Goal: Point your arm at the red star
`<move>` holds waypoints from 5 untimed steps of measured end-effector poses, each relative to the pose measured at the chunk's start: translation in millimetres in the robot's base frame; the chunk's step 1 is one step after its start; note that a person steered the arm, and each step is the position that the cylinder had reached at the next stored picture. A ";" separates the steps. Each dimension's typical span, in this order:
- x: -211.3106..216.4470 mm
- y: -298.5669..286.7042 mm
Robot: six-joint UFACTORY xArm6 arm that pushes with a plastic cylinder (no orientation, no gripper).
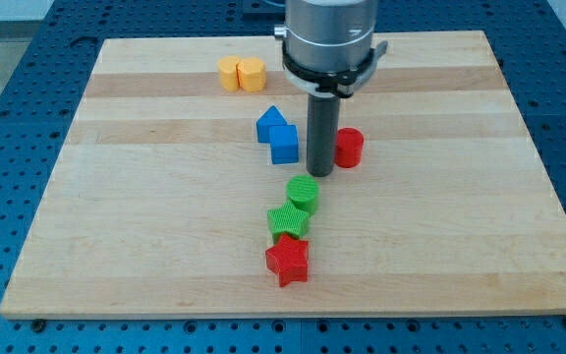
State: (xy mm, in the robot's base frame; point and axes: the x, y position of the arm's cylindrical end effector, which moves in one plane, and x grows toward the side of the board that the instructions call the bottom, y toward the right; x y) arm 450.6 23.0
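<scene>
red star (pixel 287 262): nearest the view's bottom, touching green star (pixel 288 220)
my tip (pixel 319 174): between blue blocks (pixel 278 135) and red cylinder (pixel 349 147), just above green cylinder (pixel 303 193)
gripper: none, plain rod
risk: a straight run down likely shoves the greens into the target
surface (pixel 145 226): pale wood board, two yellow blocks (pixel 241 74) at top
room: blue pegboard around

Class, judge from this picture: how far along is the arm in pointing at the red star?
Done: nothing visibly. In hand: my tip sits between the blue blocks and the red cylinder. Left: travel toward the view's bottom, past the two green blocks, to the red star.
</scene>
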 end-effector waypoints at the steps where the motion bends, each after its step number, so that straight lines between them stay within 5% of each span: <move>1: -11.4 11.5; 3: -42.2 93.9; 5: 7.8 86.6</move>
State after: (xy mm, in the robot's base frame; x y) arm 458.5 109.6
